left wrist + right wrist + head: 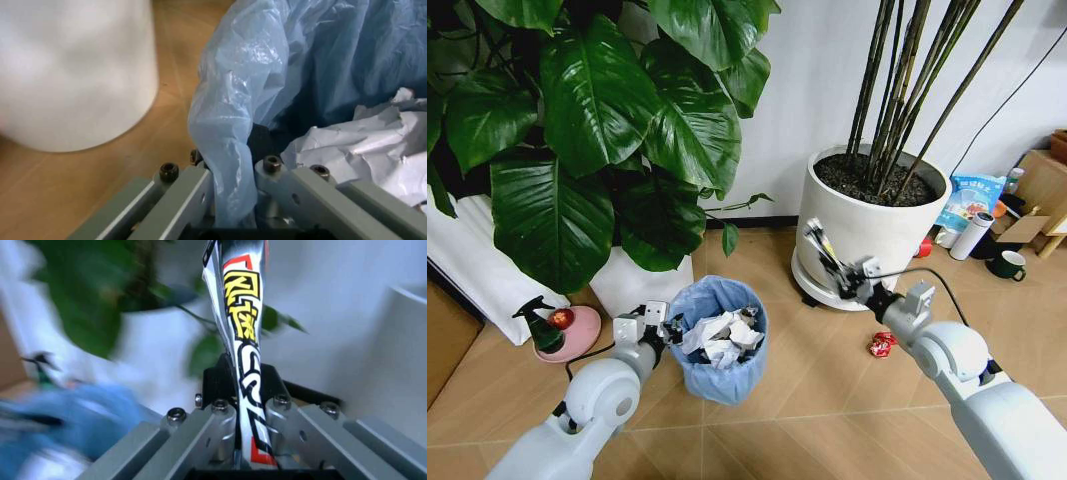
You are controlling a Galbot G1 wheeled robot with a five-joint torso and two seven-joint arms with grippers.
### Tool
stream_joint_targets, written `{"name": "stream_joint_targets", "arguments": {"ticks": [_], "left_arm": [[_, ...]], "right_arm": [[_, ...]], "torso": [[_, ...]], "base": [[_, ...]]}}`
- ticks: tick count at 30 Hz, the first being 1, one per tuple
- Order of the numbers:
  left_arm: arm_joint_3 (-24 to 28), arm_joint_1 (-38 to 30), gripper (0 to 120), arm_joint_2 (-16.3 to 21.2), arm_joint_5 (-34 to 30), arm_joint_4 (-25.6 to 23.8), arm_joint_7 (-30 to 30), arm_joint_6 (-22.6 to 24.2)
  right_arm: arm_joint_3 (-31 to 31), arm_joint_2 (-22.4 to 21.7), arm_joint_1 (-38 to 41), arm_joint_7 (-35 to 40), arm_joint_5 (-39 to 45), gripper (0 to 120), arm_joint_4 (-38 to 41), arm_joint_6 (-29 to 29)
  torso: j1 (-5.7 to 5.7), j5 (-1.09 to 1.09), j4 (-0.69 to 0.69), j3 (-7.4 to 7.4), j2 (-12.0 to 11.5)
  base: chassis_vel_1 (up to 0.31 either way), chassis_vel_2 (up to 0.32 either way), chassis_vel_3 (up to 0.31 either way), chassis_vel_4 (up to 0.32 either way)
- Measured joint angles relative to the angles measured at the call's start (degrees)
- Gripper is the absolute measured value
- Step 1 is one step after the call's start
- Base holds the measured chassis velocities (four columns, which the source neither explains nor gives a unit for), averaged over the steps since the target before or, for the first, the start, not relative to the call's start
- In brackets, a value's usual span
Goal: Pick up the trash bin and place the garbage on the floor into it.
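Observation:
The trash bin [717, 345], lined with a light-blue bag, stands on the herringbone floor [827, 400] with crumpled white paper [722, 338] inside. My left gripper [667, 326] is shut on its near-left rim; in the left wrist view the fingers [190, 192] pinch the bagged rim [230, 150] beside the paper [363, 147]. My right gripper [845, 277] hovers to the right of the bin, in front of the planter, shut on a white snack wrapper [819, 245] that sticks up from it. The right wrist view shows that wrapper [243, 335] clamped in my right gripper [243, 440]. A small red scrap [882, 344] lies on the floor under my right arm.
A large white planter [872, 230] with bamboo stalks stands behind the right gripper. A big leafy plant [607, 120] in a white pot [642, 285] is behind the bin. A pink dish [572, 338] with a spray bottle sits left. A mug [1007, 265] and bottle [973, 235] are far right.

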Motion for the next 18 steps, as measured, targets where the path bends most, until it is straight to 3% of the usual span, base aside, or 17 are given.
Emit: {"name": "stream_joint_targets", "arguments": {"ticks": [3, 6, 15, 18], "left_arm": [[4.00, -3.77, 0, -0.22, -1.92, 1.42, -0.45, 0.27], [6.33, -6.12, 0, -0.66, -2.90, 2.04, -0.96, 0.41], [9.46, -10.32, 0, -0.32, -5.26, 2.73, -2.24, 0.63], [9.46, -10.31, 0, 0.19, -5.46, 2.53, -2.30, 0.67]], "right_arm": [[-4.38, -1.06, 1.20, 1.76, 2.93, 0, 7.31, -3.15], [-7.76, -1.56, 1.40, 2.55, 3.66, 0, 9.16, -4.07], [-11.88, -1.79, 1.33, 2.03, -0.09, 0, 7.94, -5.13], [-13.15, -1.49, 1.73, 2.50, -1.54, 11, 6.91, -5.91]], "torso": [[0.00, -0.03, 0.00, 0.00, 0.00], [0.00, -0.01, 0.00, 0.00, 0.00], [0.00, 0.00, 0.00, 0.00, 0.00], [0.00, -0.01, 0.00, 0.00, 0.00]], "base": [[0.000, 0.000, 0.000, 0.000], [0.000, 0.000, 0.000, 0.000], [0.000, 0.000, 0.000, 0.000], [0.000, 0.000, 0.000, 0.000]]}}
